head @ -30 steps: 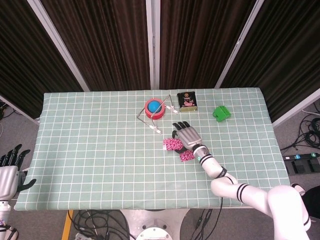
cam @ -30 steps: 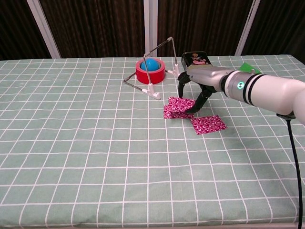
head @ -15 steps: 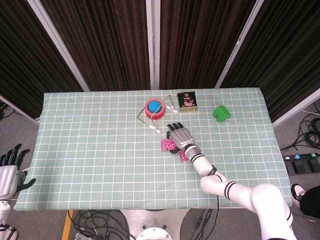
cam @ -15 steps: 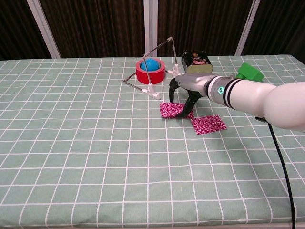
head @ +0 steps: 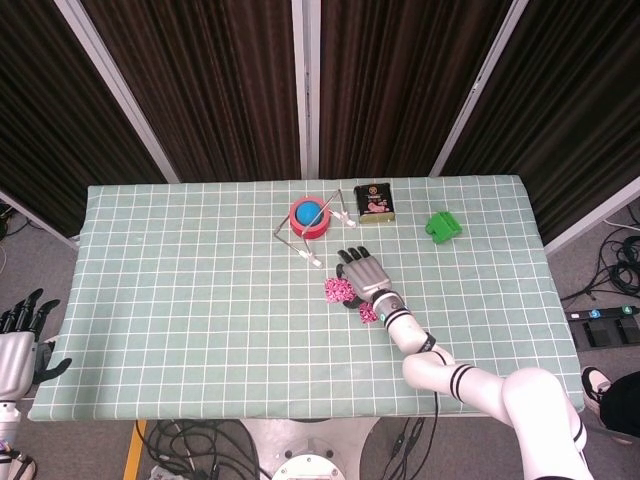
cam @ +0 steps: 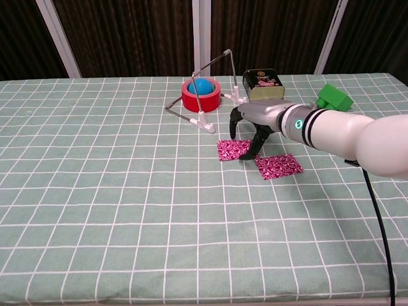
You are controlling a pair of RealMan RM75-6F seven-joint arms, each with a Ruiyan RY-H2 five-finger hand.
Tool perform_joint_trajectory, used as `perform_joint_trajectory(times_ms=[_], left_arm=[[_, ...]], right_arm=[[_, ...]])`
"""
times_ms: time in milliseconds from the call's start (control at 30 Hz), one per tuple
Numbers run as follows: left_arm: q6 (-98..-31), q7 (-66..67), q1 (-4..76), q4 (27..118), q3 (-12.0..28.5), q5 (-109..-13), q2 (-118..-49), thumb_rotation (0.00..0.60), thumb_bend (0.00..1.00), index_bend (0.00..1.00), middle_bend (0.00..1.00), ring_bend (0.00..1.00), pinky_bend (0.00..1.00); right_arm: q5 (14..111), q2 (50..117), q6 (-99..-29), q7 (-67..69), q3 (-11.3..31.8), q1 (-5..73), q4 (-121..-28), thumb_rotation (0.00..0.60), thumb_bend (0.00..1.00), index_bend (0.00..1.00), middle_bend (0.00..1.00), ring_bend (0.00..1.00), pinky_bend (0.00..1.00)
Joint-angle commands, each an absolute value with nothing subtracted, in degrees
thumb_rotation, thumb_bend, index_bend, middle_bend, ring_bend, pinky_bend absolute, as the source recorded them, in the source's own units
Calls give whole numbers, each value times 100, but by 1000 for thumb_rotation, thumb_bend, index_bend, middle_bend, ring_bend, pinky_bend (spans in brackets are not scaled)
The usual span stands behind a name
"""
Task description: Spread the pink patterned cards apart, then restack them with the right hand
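Right hand (cam: 254, 127) is pressing spread fingertips on the near pink card (cam: 233, 150), gripping nothing. Behind it, the red tape roll (cam: 201, 94) is holding a blue ball (cam: 202, 85). That card has shifted slightly toward the other card (cam: 278, 166).

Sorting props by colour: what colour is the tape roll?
Red tape roll, with a blue ball inside; clearest in chest view.

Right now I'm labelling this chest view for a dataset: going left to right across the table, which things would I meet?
Red tape roll with the blue ball inside it → left pink card → dark tin → right pink card → green block. The wire frame and the right hand overlap several of these, so they are left out.
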State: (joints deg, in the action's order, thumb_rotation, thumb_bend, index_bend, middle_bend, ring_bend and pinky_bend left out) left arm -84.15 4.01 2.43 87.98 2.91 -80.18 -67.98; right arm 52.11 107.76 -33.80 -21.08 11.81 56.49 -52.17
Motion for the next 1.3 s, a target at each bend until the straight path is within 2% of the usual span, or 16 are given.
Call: perform_joint_trajectory(times_ms=[33, 167, 300, 433, 567, 833, 1067, 1300], left_arm=[[-8409, 394, 241, 8790, 288, -8014, -6803, 600, 79, 218, 163, 132, 186], [-8410, 373, 235, 8771, 289, -8010, -6813, 600, 79, 218, 162, 132, 186], [-8416, 353, 218, 8763, 292, -7985, -6806, 600, 79, 218, 163, 132, 186], [-8408, 348, 215, 8753, 294, -7976, -6814, 600, 78, 218, 163, 132, 186], [-8409, 379, 242, 8779, 298, -8022, -6830, 600, 79, 218, 163, 132, 186], [-8449, 467, 232, 8872, 299, -8034, -6800, 600, 79, 218, 162, 132, 186], [-8478, 508, 190, 8920, 283, -8003, -6775, 600, 79, 218, 162, 132, 185], [-8470, 521, 198, 8925, 283, -8019, -6777, 600, 79, 218, 162, 132, 186]], right_arm=[[5221, 10777, -3386, -2113, 1160, 5643, -5226, 508, 129, 323, 53, 0, 0], [5280, 10685, -3493, -2041, 1167, 5584, -5366, 512, 130, 311, 53, 0, 0], [5579, 10293, -3810, -1834, 1104, 5343, -5871, 510, 129, 298, 52, 0, 0], [5976, 9777, -4026, -1655, 832, 5017, -6451, 506, 130, 299, 52, 0, 0], [6233, 9532, -4097, -1643, 574, 4838, -6690, 506, 128, 299, 52, 0, 0], [6508, 9648, -4082, -1644, 347, 4733, -6441, 512, 129, 302, 53, 0, 0], [6649, 9850, -4015, -1510, 350, 4721, -6062, 511, 130, 303, 52, 0, 0], [6803, 9736, -4070, -1371, 347, 4639, -6189, 513, 130, 302, 53, 0, 0]])
